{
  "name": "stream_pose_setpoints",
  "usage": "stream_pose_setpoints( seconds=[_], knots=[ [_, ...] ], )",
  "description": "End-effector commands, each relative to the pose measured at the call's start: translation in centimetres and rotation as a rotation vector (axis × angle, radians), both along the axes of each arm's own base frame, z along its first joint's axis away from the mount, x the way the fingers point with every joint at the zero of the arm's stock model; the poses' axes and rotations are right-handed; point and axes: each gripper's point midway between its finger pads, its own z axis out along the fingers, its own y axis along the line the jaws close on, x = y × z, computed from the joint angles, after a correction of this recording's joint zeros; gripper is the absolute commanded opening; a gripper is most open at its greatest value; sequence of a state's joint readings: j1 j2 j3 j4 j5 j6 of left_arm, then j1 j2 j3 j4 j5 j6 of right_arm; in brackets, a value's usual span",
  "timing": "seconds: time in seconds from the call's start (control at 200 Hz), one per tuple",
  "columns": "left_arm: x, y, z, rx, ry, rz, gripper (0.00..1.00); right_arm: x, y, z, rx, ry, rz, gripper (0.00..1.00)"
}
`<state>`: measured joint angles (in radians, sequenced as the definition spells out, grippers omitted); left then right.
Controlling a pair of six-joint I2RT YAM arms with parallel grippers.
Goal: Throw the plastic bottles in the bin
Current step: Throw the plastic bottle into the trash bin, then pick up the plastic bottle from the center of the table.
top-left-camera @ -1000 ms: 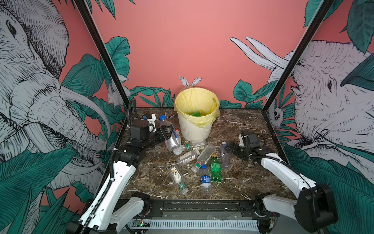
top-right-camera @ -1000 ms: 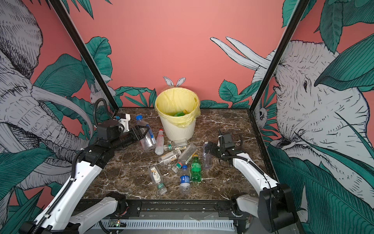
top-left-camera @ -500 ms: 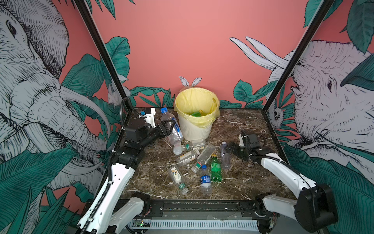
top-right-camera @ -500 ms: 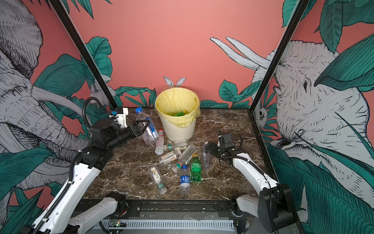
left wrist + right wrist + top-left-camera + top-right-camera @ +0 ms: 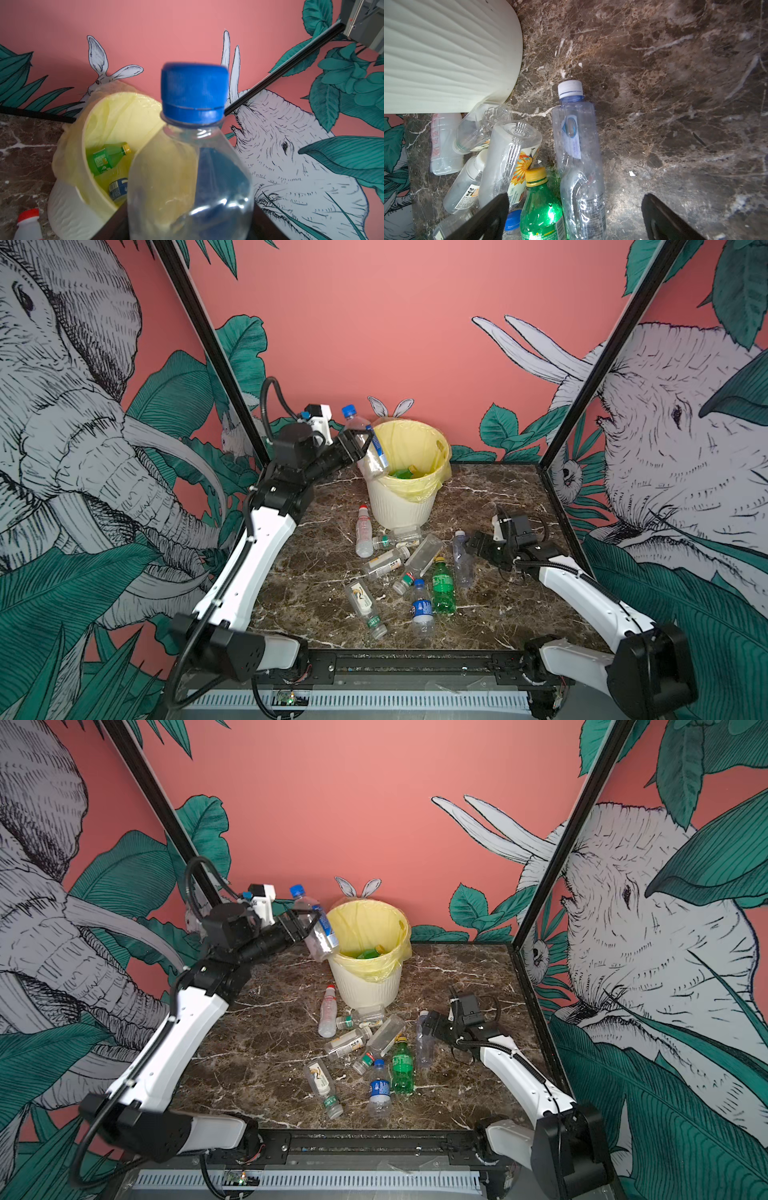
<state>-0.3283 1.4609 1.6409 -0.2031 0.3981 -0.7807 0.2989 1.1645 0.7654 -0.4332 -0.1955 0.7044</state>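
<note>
Because the job is to drop plastic bottles into a bin, the left gripper [image 5: 358, 442] is raised to the left rim of the cream-white ribbed round bucket [image 5: 399, 506]. This bucket stands at the far middle of the brown marble table [image 5: 498, 489] and is lined with a pale yellow plastic bag [image 5: 415, 439]. Between the jaws sits a clear crinkled plastic bottle with a blue cap [image 5: 372, 462], tilted with its cap up and to the left. Its base hangs over the bag's edge, seemingly so it falls inside once freed; whether the jaws clamp it or are loosening cannot be told. Inside the bucket lie a green bottle with a yellow cap [image 5: 105, 159] and a blue-labelled bottle [image 5: 118, 188]. The right gripper [image 5: 473, 546], jaws spread wide and empty, hovers low on the right by a clear bluish bottle with a white cap [image 5: 576, 133], probably lined up to take it. A loose heap of small bottles [image 5: 415, 564] lies on the table just near of the bucket. They are mostly clear, with red, green, white or blue caps.
</note>
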Motion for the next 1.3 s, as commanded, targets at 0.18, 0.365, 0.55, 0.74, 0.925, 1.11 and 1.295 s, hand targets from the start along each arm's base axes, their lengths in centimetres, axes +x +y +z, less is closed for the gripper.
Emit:
stream_pose_setpoints(
  seconds=[0.18, 0.365, 0.55, 0.74, 0.925, 1.11, 1.295],
  knots=[
    [4.6, -2.6, 4.6, 0.018, -0.045, -0.032, 0.99, -0.3, -0.3, 2.6, 0.002, -0.038, -0.005, 0.99],
    [1.2, -0.4, 6.5, 0.097, -0.070, 0.007, 1.00, -0.6, -1.1, 3.2, -0.027, -0.092, -0.009, 0.99],
    [-2.1, 0.3, 4.3, 0.160, -0.041, -0.036, 0.99, -0.6, -1.8, 3.7, -0.049, -0.158, -0.026, 0.99],
    [-4.6, 2.3, 0.0, 0.242, 0.032, -0.004, 0.99, -0.9, -2.0, 3.3, -0.098, -0.140, 0.018, 0.99],
    [-6.7, 3.3, -4.2, 0.273, 0.105, -0.001, 0.99, -1.0, -2.0, 2.3, -0.134, -0.095, 0.050, 0.99],
    [-8.2, 4.7, -8.2, 0.312, 0.170, 0.030, 1.00, -1.0, -2.0, 1.7, -0.158, -0.056, 0.076, 0.99],
    [-9.4, 6.1, -11.1, 0.351, 0.231, 0.058, 0.99, -0.9, -1.7, 1.1, -0.147, -0.023, 0.076, 0.99]
  ],
)
